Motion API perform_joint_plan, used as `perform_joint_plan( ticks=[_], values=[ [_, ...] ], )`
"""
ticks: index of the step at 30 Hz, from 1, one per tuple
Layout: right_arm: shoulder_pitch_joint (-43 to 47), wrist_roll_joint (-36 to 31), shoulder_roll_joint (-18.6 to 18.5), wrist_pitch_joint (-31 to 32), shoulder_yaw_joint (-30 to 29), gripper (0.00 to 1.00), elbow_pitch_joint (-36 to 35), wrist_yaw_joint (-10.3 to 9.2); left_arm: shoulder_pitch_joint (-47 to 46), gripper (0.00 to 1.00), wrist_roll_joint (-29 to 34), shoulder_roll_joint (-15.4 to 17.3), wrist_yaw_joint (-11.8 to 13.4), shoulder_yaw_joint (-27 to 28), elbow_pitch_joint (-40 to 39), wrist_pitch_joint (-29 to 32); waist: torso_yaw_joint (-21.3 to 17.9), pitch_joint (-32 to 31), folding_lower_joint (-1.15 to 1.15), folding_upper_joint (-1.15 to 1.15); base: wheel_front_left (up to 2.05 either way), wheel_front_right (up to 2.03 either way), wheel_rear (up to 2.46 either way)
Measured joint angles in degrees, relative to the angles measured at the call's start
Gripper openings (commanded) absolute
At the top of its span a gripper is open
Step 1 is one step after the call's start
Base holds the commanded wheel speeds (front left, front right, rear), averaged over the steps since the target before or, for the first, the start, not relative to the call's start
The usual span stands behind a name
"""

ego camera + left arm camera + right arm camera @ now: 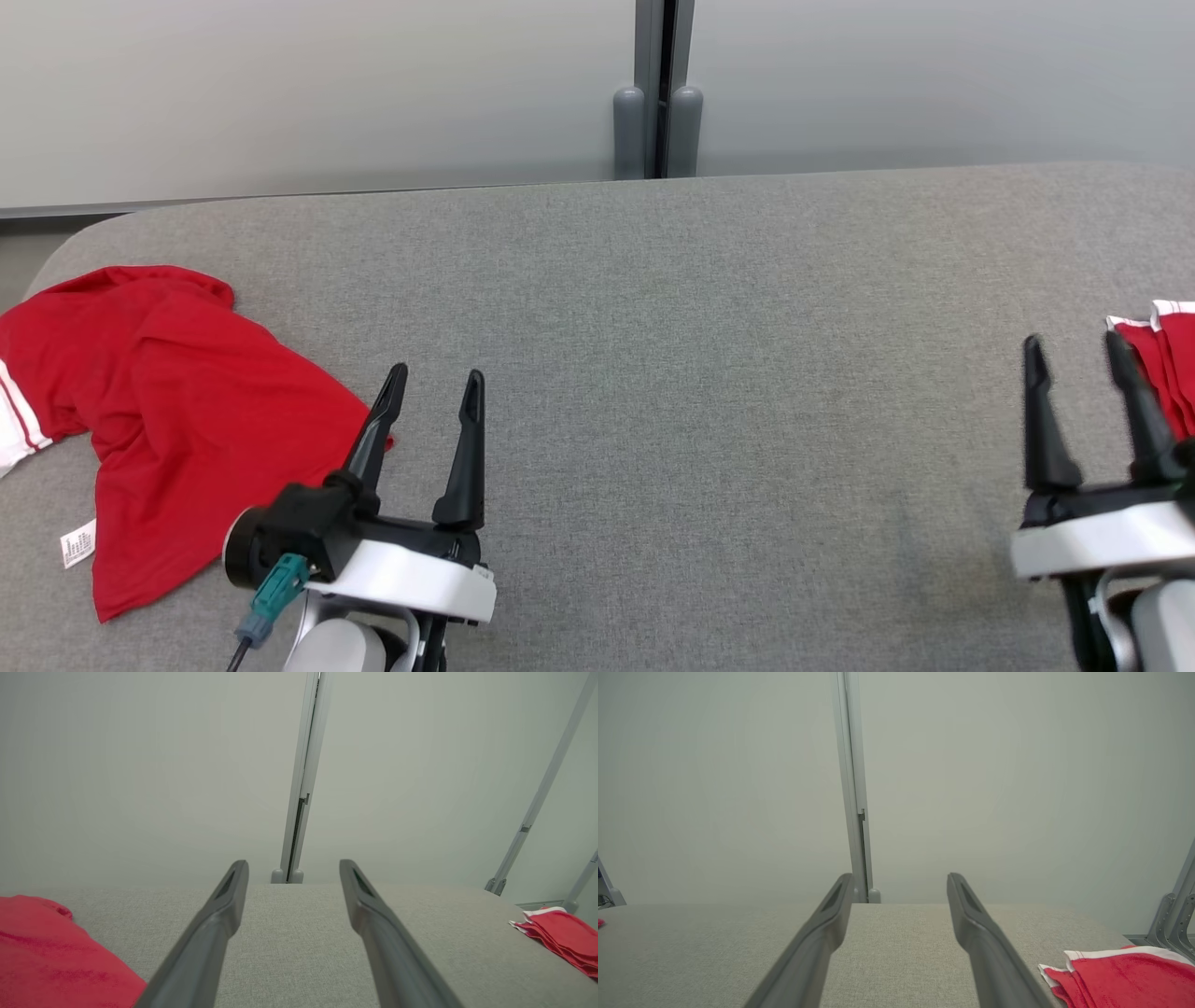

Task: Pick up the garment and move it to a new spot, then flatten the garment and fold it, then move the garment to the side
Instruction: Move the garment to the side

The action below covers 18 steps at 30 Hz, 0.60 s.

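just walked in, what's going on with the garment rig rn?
Nothing is being handled right now. Both claws are open and empty over the grey fabric table. The left claw is right beside a crumpled red garment lying unfolded at the table's left end. The right claw is next to a folded red stack with white trim at the right edge. The crumpled piece looks like the next pick.

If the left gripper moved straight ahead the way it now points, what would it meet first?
Likely nothing nearby: the left gripper points over the grey surface, beside the red garment. Past the far edge it would reach the post at the wall, though depth is unclear.
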Motion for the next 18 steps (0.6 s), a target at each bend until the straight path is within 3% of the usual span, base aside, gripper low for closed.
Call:
perform_joint_plan(
  ticks=[9,18],
  values=[
    [3.91,-3.71,6.36,0.00,1.04,1.00,-0.36,-0.02,2.41,1.00,-2.40,0.01,-0.10,1.76,1.36,0.00,-0.19,0.08,0.00,0.00,0.00,0.00,0.00],
    [3.39,-4.22,6.73,0.01,1.33,1.00,0.02,-0.02,1.91,1.00,-1.46,0.00,-0.19,1.78,1.12,0.00,-0.56,0.67,0.00,0.00,0.00,0.00,0.00]
  ],
)
